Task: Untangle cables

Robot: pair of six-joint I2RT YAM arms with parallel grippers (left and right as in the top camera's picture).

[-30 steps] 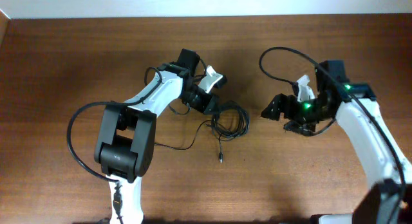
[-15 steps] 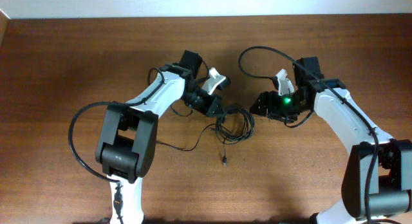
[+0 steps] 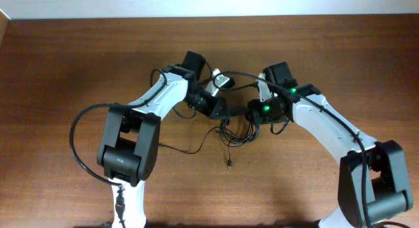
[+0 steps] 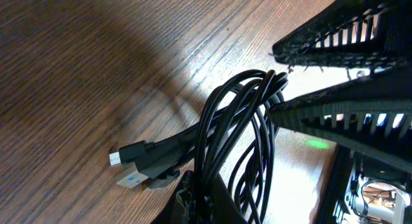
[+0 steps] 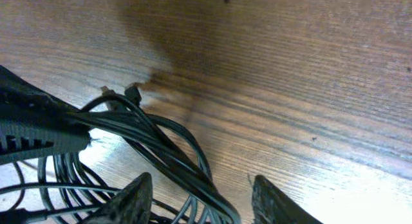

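Note:
A tangle of thin black cables lies at the table's middle, with one strand trailing left and a small plug hanging toward the front. My left gripper is shut on the bundle of cables at its left side; two plugs show beside it. My right gripper is open, its fingertips on either side of several cable strands at the bundle's right side.
The wooden table runs to a white wall at the back. A thicker black arm cable loops by the left arm's base. The two arms meet closely over the cables.
My right arm has moved left from open table to the cable bundle, its open fingers now over the strands. The left gripper has stayed on the bundle, which shifted slightly right.

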